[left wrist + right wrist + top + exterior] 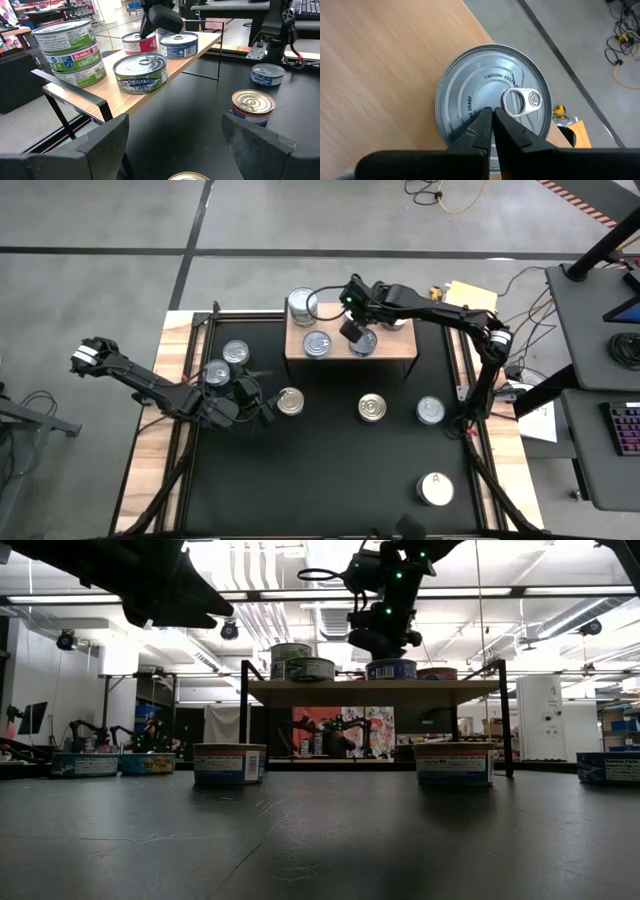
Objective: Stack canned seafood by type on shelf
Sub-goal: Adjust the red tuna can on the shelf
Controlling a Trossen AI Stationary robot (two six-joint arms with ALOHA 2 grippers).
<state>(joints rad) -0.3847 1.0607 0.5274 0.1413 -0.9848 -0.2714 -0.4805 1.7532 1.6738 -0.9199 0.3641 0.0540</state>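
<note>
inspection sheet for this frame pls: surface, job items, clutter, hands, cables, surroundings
Surface: large black tabletop with wooden side edges.
Job's things: light wooden shelf on dark legs carries a stack of green-labelled round tins, a single green-labelled tin, a blue-labelled tin and a red-labelled tin. Loose tins on the tabletop include a gold-topped tin and a white-topped tin marked A.
Clutter: papers and a yellow folder by the table's right back edge.
Hands: left hand open, well above the tabletop and loose tins; right hand shut, over the blue-labelled tin's pull ring.
Cables: yellow cable on the floor.
Surroundings: grey floor, side desk with keyboard.
</note>
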